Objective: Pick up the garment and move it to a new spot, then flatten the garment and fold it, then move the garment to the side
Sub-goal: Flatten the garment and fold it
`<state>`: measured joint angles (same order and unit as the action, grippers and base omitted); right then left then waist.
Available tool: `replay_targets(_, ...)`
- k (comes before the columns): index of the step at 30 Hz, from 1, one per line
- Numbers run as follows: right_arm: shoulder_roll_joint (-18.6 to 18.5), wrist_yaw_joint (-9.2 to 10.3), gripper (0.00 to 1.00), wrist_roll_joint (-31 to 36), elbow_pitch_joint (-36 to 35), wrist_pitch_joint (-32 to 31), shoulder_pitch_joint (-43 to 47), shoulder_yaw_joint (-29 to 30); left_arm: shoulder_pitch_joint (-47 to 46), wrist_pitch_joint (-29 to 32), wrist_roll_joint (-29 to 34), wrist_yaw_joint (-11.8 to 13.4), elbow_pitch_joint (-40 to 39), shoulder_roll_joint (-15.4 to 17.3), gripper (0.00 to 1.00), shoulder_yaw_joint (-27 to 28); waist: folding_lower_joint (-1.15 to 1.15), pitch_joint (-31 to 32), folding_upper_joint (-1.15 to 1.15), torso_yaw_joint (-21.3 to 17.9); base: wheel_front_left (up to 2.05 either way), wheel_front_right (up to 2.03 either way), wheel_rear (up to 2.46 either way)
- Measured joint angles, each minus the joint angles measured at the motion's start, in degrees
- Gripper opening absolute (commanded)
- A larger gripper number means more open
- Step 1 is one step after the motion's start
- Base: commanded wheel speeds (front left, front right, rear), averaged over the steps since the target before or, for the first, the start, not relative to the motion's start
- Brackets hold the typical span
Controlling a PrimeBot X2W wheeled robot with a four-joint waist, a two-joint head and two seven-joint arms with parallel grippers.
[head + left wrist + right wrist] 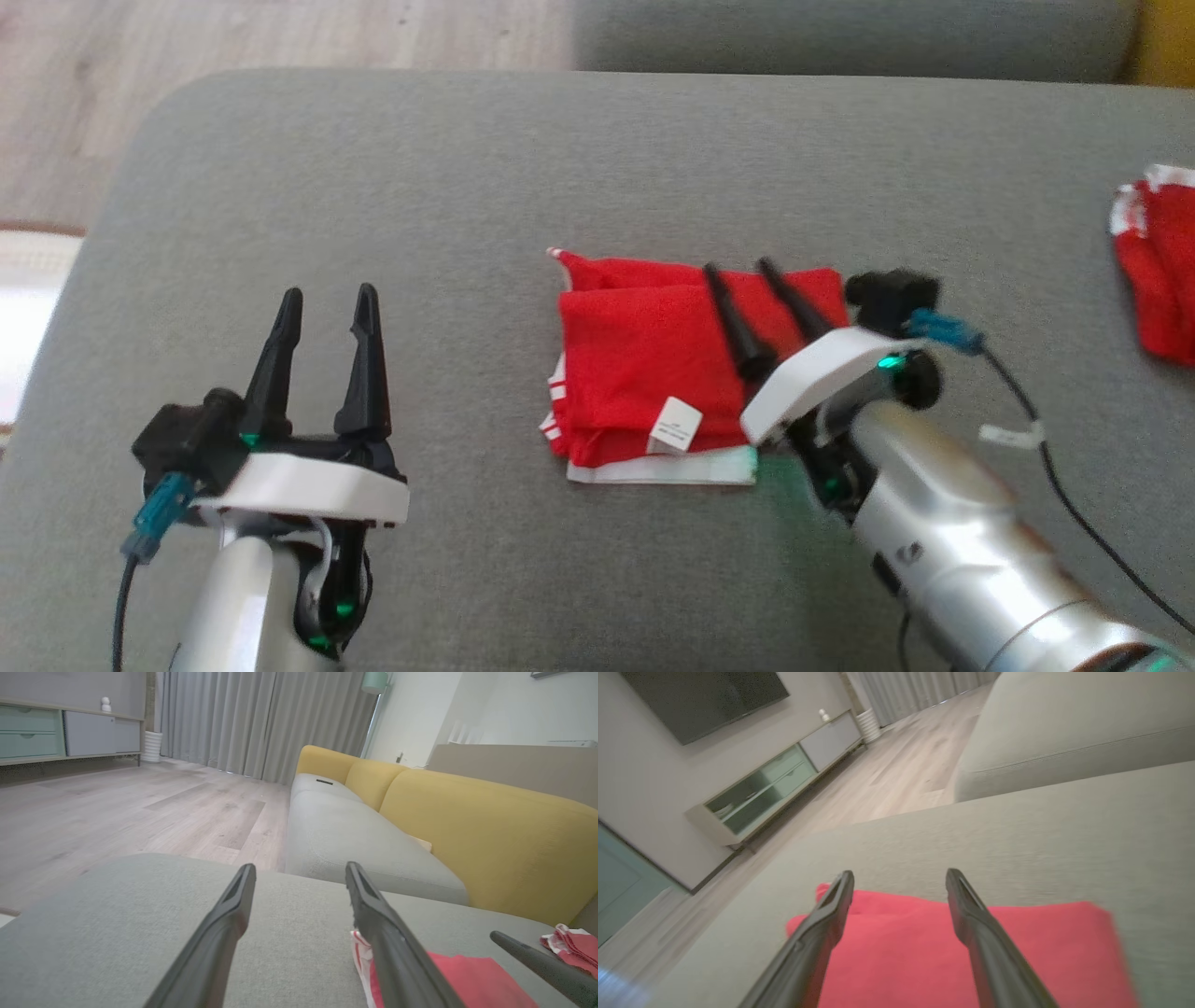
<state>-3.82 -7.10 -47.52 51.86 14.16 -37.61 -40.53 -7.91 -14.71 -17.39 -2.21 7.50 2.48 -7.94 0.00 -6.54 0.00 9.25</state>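
Observation:
The garment (653, 364) is red with white trim and a white label, folded into a rough square in the middle of the grey cushion (467, 187). My right gripper (739, 269) is open just above its right part, fingers apart with nothing between them; the right wrist view has the red cloth (901, 952) under the fingers. My left gripper (327, 297) is open over bare cushion, well to the left of the garment. In the left wrist view the garment's edge (467, 975) lies at the lower right, behind one of my left fingers (387, 933).
A second red and white cloth (1158, 271) lies at the cushion's right edge. A black cable (1055, 467) trails from my right wrist. Wooden floor (280, 37) lies beyond the cushion's far left corner. A yellow sofa back (490, 830) stands behind the grey seats.

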Motion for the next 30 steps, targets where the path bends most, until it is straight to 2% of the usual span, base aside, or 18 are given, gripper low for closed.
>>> replay_targets(5,-1.36,0.00,1.00,13.23,-1.85,0.04,-0.04,12.43,0.01,0.00,-0.01,0.21,-0.82,-0.02,1.00,-0.04,0.00,0.33,0.00,-2.86,0.00,0.00,0.00)
replay_targets(8,-2.52,0.00,1.00,20.86,-7.03,0.05,2.03,19.53,0.02,0.00,-0.02,0.29,-1.54,-0.01,1.00,-0.03,0.00,0.45,0.00,-4.25,0.00,0.00,0.00)
replay_targets(13,-1.93,0.00,1.00,32.47,-16.68,0.22,10.24,29.29,0.02,0.00,-0.01,0.80,-2.37,-0.02,1.00,-0.04,0.00,0.39,0.00,-6.02,0.00,0.00,0.00)
replay_targets(19,0.00,0.00,1.00,38.97,-24.52,0.22,17.50,34.28,0.12,0.00,0.01,1.37,-3.21,-0.02,1.00,-0.13,0.00,0.48,0.00,-6.55,0.00,0.00,0.00)
replay_targets(22,0.27,0.00,1.00,39.42,-28.16,0.19,20.09,36.60,0.85,0.00,0.01,2.08,-3.43,-0.01,1.00,-0.25,0.00,0.47,0.00,-6.68,0.00,0.00,0.00)
replay_targets(30,0.47,0.00,1.00,39.12,-31.18,-2.44,22.01,36.50,0.91,0.00,0.01,2.21,-3.37,-0.01,1.00,-0.70,0.00,-0.40,0.00,-6.01,0.00,0.00,0.00)
